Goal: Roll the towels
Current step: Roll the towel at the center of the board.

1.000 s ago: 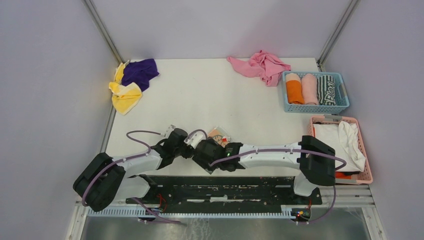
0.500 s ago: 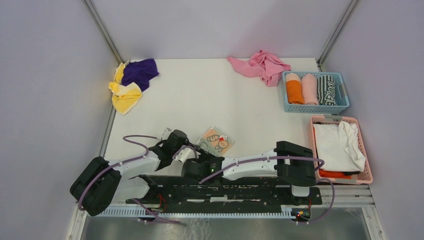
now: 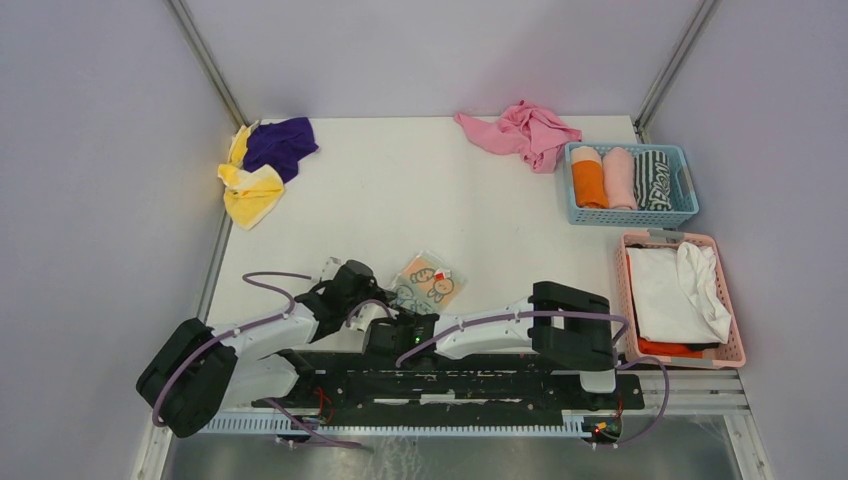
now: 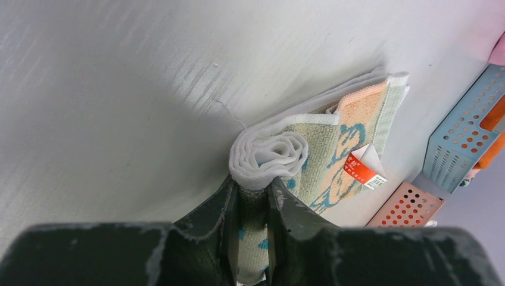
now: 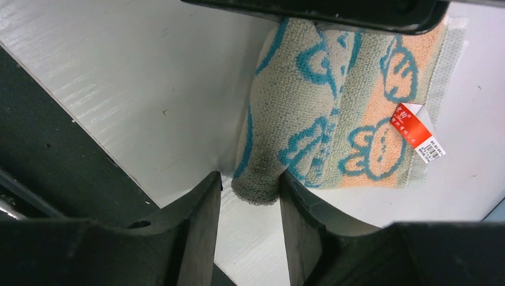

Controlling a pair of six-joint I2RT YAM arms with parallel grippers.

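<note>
A small towel with blue rabbit prints and a red tag lies near the table's front edge, partly rolled from its near side. My left gripper is shut on the left end of the roll, its jaws pinching the white spiral. My right gripper is open at the roll's other end; the end sits between my fingers, touching the right one and apart from the left one. The flat part of the towel spreads away from the roll.
A pink towel lies at the back. Purple and yellow towels lie at the back left. A blue basket holds rolled towels. A pink basket holds white cloth. The black base plate runs along the near edge.
My right arm has drawn back toward the near edge and lower, uncovering the towel. My left gripper has stayed on the roll's end.
</note>
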